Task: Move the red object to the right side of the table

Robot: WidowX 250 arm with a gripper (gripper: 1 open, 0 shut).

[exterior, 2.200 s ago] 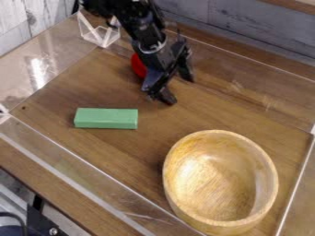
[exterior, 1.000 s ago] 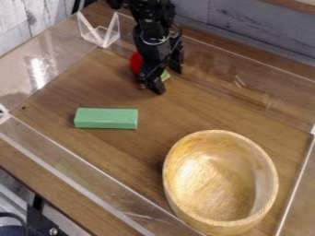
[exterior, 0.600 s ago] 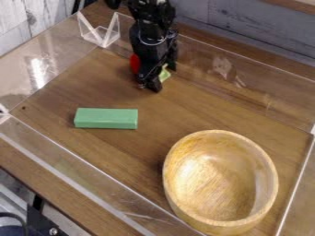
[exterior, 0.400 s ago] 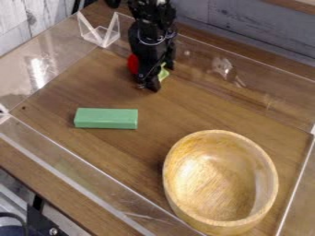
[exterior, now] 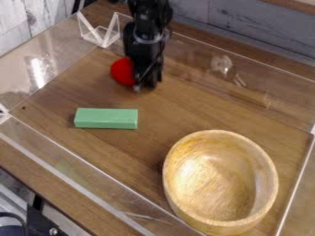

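**Red object at far left, grip unconfirmed**

Nearest the camera, a wooden bowl [exterior: 222,189] is seen filling the near right corner of the table [exterior: 234,101], close to the clear walls on both sides. A green block [exterior: 106,118] lies flat toward the near left edge, well apart from the bowl.

Farther back, the red object [exterior: 123,71] rests on the table near the far left corner. The gripper [exterior: 147,81] is pointed steeply down just beside it, on its right, touching or nearly so. The jaws appear drawn close together, but whether the object is pinched between them cannot be told; most of it shows outside the fingers.

Risk: if the jaws have shut beside the object rather than around it, it is judged likely to be nudged or rolled away, being rounded.

Open room: the middle and far right of the table are bare. The bowl narrows the near right, and the low walls bound any travel.
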